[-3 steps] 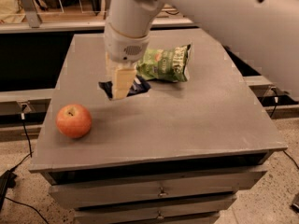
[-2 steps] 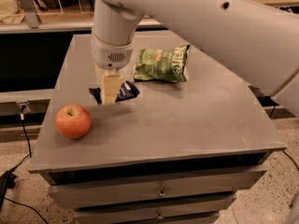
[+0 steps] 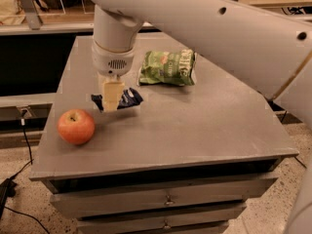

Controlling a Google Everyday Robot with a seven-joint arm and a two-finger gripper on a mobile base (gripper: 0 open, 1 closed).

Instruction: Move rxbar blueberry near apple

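Shifted left and slightly toward the front edge over the last second: gripper (image 3: pixel 111 97), now over the left-centre of the table (image 3: pixel 195 126). Carried along with it: rxbar blueberry (image 3: pixel 127 97), at the now opening fingers, dark wrapper poking out on both sides of the pale front finger. Closer to the apple (image 3: pixel 76 126) than a second ago; now just up and right of it, near but apart. Opened up: gap to the green chip bag (image 3: pixel 167 68). Earlier overlapping the bag's left edge, now clear of it, whole bag exposed. Swung across as well: arm (image 3: pixel 204 23), now filling more of the top and right of the view.
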